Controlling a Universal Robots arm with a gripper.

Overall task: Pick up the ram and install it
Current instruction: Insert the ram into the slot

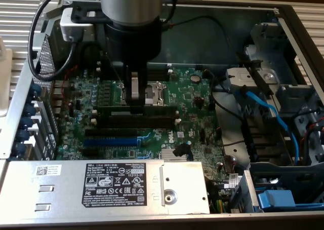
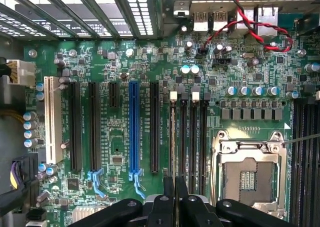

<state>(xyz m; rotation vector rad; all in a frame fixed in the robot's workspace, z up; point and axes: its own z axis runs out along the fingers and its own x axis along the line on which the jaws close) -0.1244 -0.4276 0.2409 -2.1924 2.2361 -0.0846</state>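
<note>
1. Closest are my fingers (image 2: 167, 199): my gripper (image 2: 174, 181) is narrow and closed on the ram (image 2: 173, 137).
2. The ram stands on its edge along the outermost of four black slots (image 2: 193, 137). How deep it sits, I cannot tell.
3. The other three slots lie between the ram and the socket (image 2: 248, 174).
4. On the ram's other side is a blue slot (image 2: 133, 129), near it, with black ones around.
5. In the exterior view my arm (image 1: 129, 17) hangs straight above the board (image 1: 192, 98).
6. Farther out, the power supply (image 1: 101, 184) lies beside the board, and a blue cable (image 1: 273, 113) runs at the exterior view's right.
</note>
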